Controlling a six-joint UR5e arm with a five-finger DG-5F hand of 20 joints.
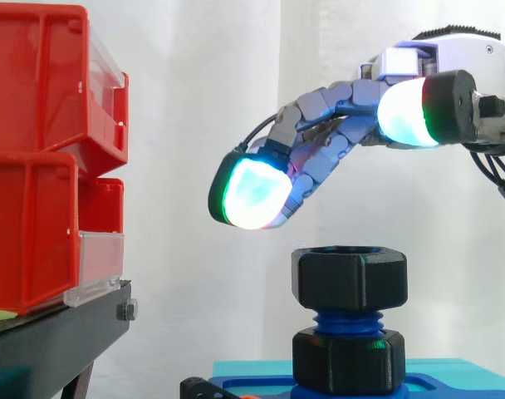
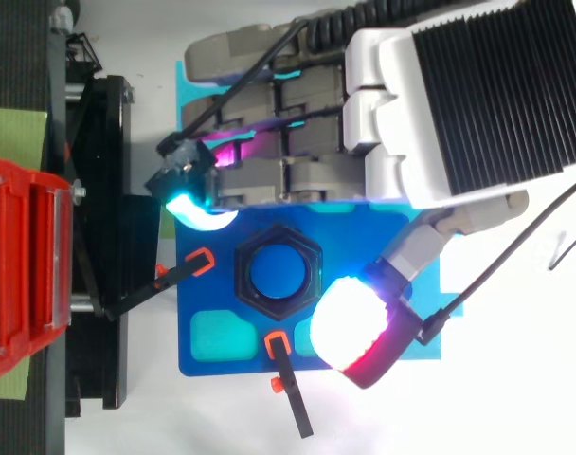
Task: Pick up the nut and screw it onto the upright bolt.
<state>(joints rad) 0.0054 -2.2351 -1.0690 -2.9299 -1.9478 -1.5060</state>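
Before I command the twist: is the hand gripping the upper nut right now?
No, in the side view the hand hangs clear above the upper black nut, which sits on the blue bolt.

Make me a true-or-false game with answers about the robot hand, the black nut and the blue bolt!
1. The hand is gripping the nut. False: it hovers above the nut, open, not touching it.
2. The nut sits on the blue bolt. True.
3. The bins at the side are red. True.
4. The bolt is lying flat on its side. False: it stands upright.
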